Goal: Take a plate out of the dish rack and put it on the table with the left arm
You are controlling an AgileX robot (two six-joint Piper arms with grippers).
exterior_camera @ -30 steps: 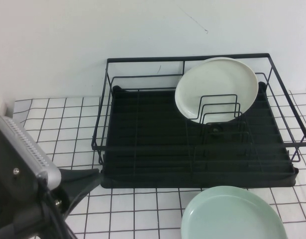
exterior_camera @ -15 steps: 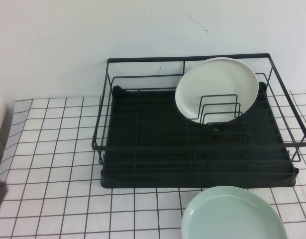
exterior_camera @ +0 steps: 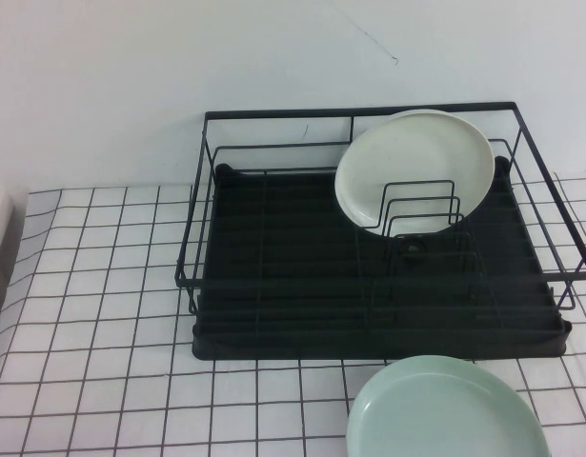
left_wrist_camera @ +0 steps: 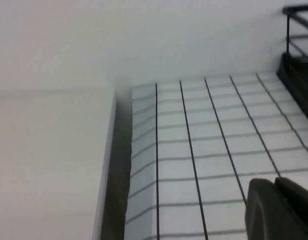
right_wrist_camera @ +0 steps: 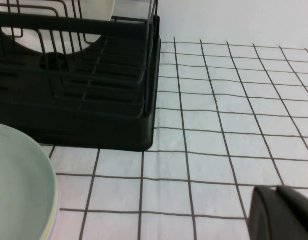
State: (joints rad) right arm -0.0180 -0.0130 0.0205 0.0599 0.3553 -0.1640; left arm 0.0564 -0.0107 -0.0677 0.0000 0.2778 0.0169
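Stack of plates flat on table [exterior_camera: 102, 314], both claws out of sight

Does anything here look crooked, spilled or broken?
Nothing stands out. A stack of plates, mint-green on top, lies flat on the table before the dish rack; a cream plate leans upright inside. Left gripper and right gripper sit low over the cloth.

No readable txt, labels or nos. showing anywhere. Nothing printed is appearing on rack, plates or cloth, just plain grid lines.
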